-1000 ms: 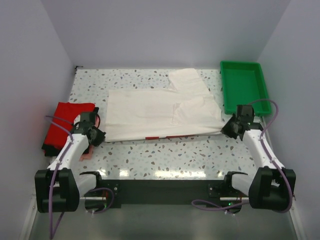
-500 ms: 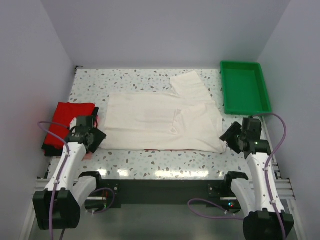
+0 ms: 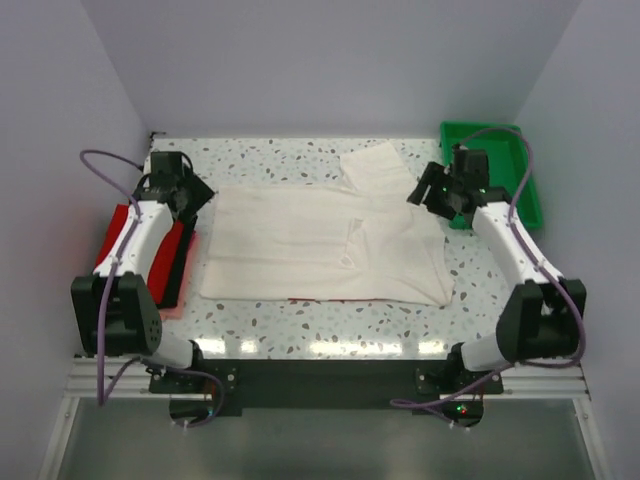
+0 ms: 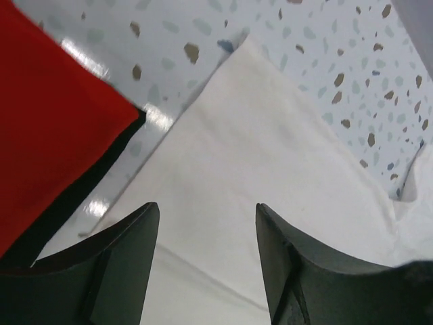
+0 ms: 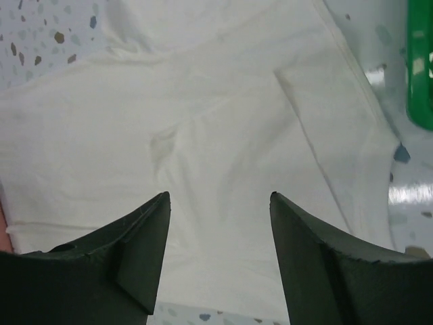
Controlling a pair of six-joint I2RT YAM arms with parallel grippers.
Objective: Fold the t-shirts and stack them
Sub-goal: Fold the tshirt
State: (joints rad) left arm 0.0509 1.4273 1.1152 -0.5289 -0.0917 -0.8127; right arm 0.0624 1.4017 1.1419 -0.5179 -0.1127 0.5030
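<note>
The cream-white t-shirt [image 3: 320, 245] lies spread flat mid-table, one sleeve [image 3: 375, 165] pointing to the far side and a thin red trim [image 3: 330, 299] at its near edge. At the left, partly under my left arm, a folded red t-shirt [image 3: 112, 238] rests on a darker one [image 3: 178, 285]. Over the cream shirt's far left corner hovers my left gripper [image 3: 200, 195], open and holding nothing [image 4: 206, 206]; cream cloth [image 4: 270, 156] and the red shirt [image 4: 47, 128] show below it. My right gripper [image 3: 420, 192] is open above the far right of the shirt [image 5: 203, 115], its gap [image 5: 220, 195] bare.
A green plastic tray [image 3: 500, 150] stands at the far right corner, just beside my right wrist, its edge in the right wrist view [image 5: 421, 68]. Grey walls close the table on three sides. Speckled tabletop [image 3: 300, 320] shows in front of the shirt.
Both grippers opened and let go of the cream shirt's near corners. Both arms then swung from the near edge to the shirt's far corners. The shirt lies slightly nearer than before.
</note>
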